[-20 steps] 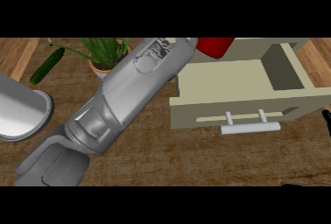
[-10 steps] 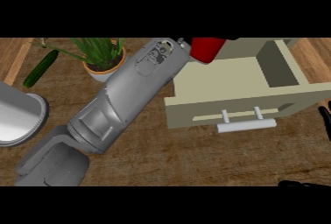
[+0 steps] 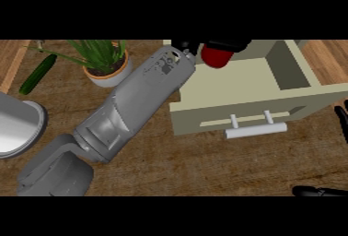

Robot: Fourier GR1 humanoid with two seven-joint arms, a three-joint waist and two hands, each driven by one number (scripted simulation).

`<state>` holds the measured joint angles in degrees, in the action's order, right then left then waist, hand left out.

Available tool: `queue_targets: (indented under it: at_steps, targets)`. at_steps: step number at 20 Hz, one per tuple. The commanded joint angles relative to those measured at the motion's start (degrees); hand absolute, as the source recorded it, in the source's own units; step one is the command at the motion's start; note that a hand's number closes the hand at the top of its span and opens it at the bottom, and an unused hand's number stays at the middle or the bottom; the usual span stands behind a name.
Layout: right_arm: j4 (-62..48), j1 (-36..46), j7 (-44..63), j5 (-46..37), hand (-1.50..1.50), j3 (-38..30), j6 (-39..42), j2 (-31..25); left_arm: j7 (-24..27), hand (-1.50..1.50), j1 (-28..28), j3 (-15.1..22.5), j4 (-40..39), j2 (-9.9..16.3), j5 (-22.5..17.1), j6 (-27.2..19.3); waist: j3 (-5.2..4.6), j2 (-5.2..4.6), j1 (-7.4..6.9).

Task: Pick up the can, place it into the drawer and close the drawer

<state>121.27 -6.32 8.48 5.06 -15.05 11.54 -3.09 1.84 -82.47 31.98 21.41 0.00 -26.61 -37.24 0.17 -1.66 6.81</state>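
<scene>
The red can (image 3: 216, 55) hangs at the view's top, over the back left corner of the open beige drawer (image 3: 238, 92). My left hand (image 3: 228, 44) is shut on the can, with black fingers curled over its top and hiding its upper part. The grey left forearm (image 3: 136, 106) runs up from the lower left. The drawer stands pulled out, with its white handle (image 3: 255, 130) facing me. My right hand (image 3: 342, 119) rests open at the right edge, showing only fingertips there and in the lower right corner.
A potted green plant (image 3: 105, 62) stands left of the drawer, close to my left forearm. A dark green cucumber (image 3: 38, 73) lies at the far left. A shiny metal vessel (image 3: 14, 124) sits at the left edge. Bare wooden counter (image 3: 224, 166) lies in front of the drawer.
My left hand has carried the can a little down and left, from the top edge to over the drawer's back corner. The right hand has stayed at the right edge.
</scene>
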Motion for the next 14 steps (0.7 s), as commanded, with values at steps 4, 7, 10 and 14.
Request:
queue_targets:
  at_steps: [4,7,10,14]
  targets:
    - [-0.16,0.27,-1.03,-1.63,-1.5,1.67,-0.17,0.75,1.34,-1.5,0.67,1.99,-1.61,0.0,-1.87,-4.07,0.01,-0.28,0.85]
    - [0.1,1.99,1.07,-1.29,-1.5,1.85,-0.6,0.24,0.31,-1.5,0.38,3.02,-0.98,0.0,-2.97,-6.0,-0.01,-0.38,1.31]
    - [-0.49,0.87,-1.11,-1.29,-1.5,2.18,-0.07,0.95,1.52,-1.5,2.35,4.53,-0.36,0.0,-3.5,-7.17,0.03,-0.25,1.32]
    - [1.7,0.76,0.34,-2.57,-1.5,2.95,-0.51,0.7,0.58,-1.5,1.22,5.27,-0.05,0.0,-4.78,-8.61,-0.01,-0.02,0.85]
